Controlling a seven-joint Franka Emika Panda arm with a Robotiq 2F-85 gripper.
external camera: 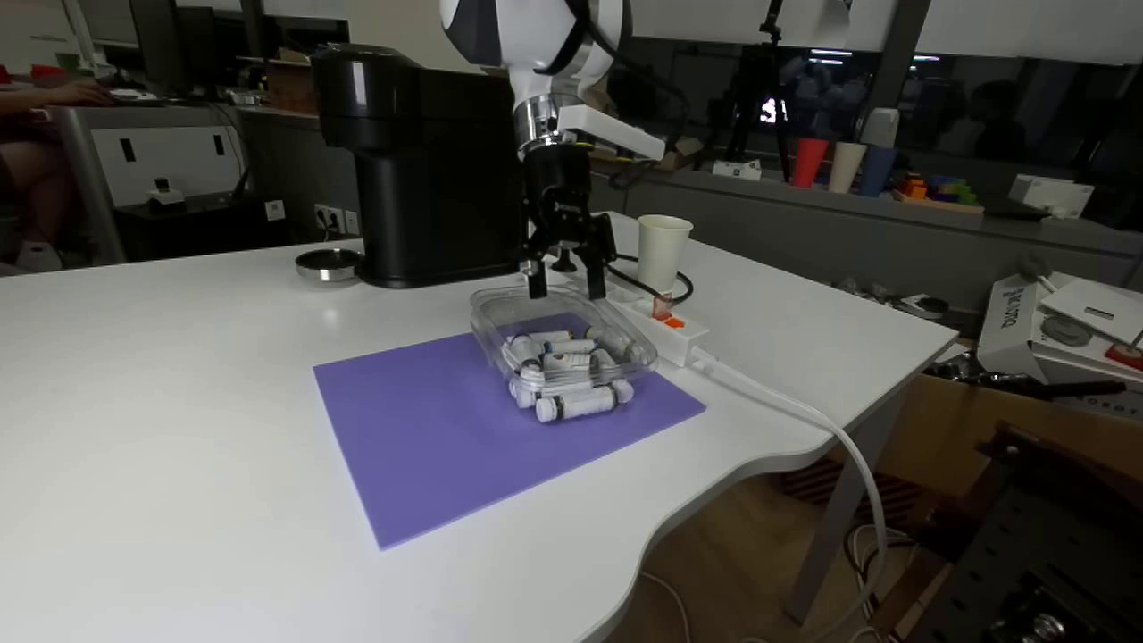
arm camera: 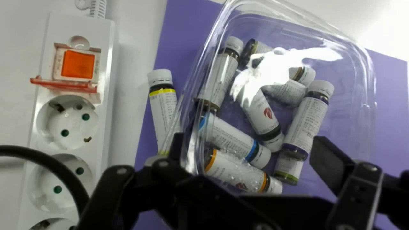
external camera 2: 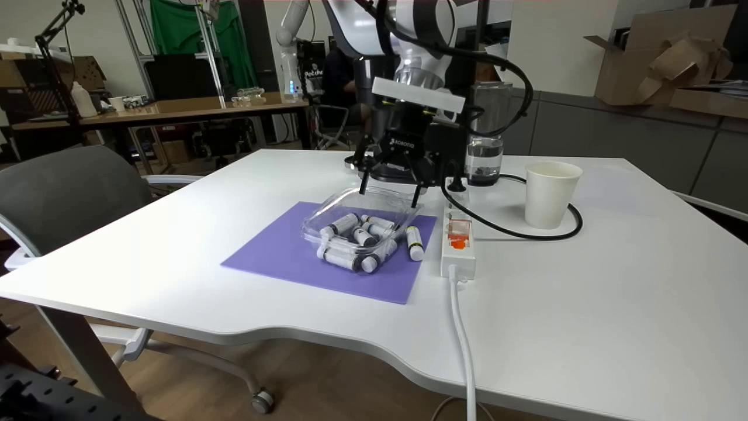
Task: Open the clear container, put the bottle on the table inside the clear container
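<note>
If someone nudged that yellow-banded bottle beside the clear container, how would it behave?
The bottle would probably roll, being round and lying on its side. Smooth-looking, it might also be slippery. The clear container alongside could stop it on that side.

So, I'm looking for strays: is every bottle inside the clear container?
No, the wrist view shows the yellow-banded bottle outside the clear container, between it and the power strip.

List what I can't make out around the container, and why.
Wrist view: parts of several bottles, under white glare.
Wrist view: the near end of the clear container, behind the jaws.
Wrist view: the near end of the power strip, cut off by the bottom edge.
Both exterior views: print on the bottle labels, too small.
</note>
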